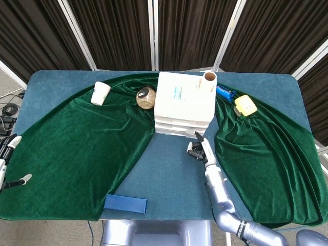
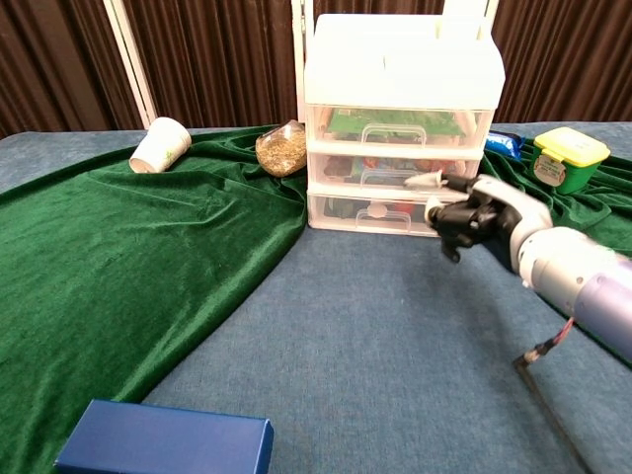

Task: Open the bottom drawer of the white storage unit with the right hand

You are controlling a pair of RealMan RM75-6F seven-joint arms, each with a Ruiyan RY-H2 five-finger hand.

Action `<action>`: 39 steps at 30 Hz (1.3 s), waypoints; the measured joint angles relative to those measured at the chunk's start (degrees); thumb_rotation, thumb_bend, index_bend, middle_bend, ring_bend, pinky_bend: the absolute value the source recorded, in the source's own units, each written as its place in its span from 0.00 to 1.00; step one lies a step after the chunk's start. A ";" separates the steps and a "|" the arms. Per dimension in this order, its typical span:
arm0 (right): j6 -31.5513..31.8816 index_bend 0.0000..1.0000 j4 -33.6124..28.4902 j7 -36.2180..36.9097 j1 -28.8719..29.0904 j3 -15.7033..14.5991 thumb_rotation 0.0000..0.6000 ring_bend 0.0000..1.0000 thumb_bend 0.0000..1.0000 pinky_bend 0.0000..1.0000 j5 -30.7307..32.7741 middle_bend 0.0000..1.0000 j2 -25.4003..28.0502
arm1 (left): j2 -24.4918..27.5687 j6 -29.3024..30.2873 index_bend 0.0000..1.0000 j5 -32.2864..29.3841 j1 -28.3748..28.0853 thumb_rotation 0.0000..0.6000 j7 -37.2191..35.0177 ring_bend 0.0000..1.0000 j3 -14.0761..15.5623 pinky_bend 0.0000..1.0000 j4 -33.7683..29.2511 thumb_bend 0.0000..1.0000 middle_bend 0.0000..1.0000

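White unit, drawers closed; right hand at its front

White storage unit (image 2: pixel 400 118) stands mid-table at the back, where the green velvet cloth (image 1: pixel 77 143) parts. Bottom drawer (image 2: pixel 380 210) sits flush with the two above. Right hand (image 2: pixel 472 219) hovers just in front of the unit's right side, level with the lower drawers; fingers curled inward, one pale fingertip (image 2: pixel 420 181) pointing at the drawer fronts. Contact with the handle: cannot tell. Nothing visibly held. Left hand (image 1: pixel 7 163) at the table's left edge, fingers apart, holding nothing
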 measured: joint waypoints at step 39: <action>-20.73 0.08 6.06 13.65 7.94 4.49 1.00 0.93 0.65 0.80 16.60 0.89 -2.05 | 0.44 -0.33 0.00 -0.33 -0.04 1.00 -1.71 0.00 -0.15 0.00 0.43 0.04 0.00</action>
